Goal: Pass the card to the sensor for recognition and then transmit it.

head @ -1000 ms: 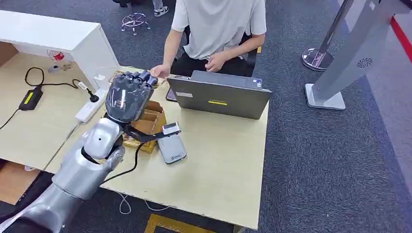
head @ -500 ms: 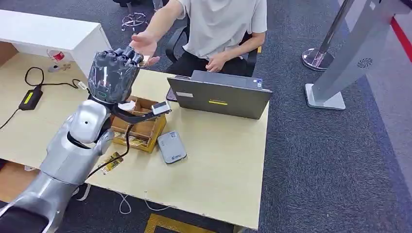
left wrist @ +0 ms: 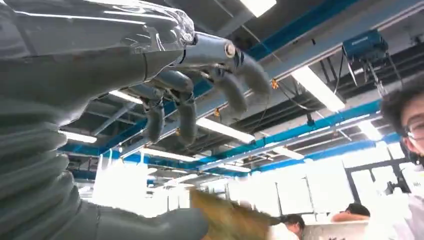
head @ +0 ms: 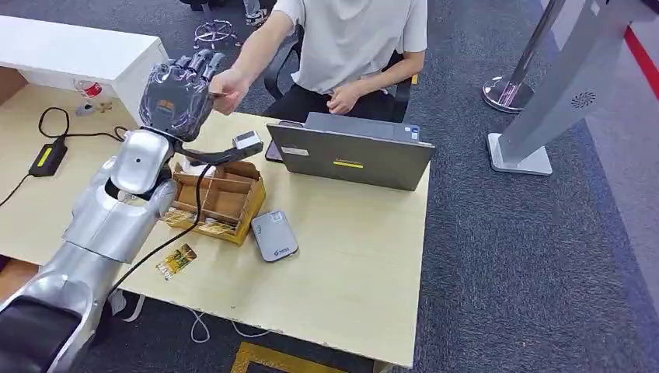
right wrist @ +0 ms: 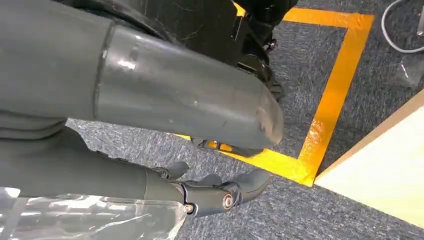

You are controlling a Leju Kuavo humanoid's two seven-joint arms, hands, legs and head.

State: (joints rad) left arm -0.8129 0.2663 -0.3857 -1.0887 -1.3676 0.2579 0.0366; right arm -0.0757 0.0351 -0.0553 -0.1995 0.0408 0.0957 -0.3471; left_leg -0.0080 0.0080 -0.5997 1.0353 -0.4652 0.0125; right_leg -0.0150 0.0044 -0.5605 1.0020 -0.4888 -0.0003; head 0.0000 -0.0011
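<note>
- Grey carpet surrounds a pale wooden bench (head: 365,280) where a seated person (head: 353,39) in a white shirt faces the robot across an open grey laptop (head: 350,151).
- Left hand (head: 180,92) is raised above the bench's far edge, fingers (left wrist: 235,75) loosely curled, with a card (head: 218,94) at its fingertips.
- Person's hand (head: 228,81) meets the card at the same spot; whether the robot's fingers clamp the card cannot be told from the head view.
- Left wrist view shows a blurred tan shape (left wrist: 230,220) just beyond the thumb, fingers arched above it and apart from it.
- Grey sensor (head: 274,235) lies flat on the bench, beside a wooden tray (head: 217,198) and well apart from the card.
- Small printed packet (head: 176,260) sits near the bench's near edge; a power strip (head: 47,158) and cable lie on the adjoining desk.
- Right hand (right wrist: 215,192) hangs low over the carpet by yellow floor tape (right wrist: 330,100), fingers curled, holding nothing.
</note>
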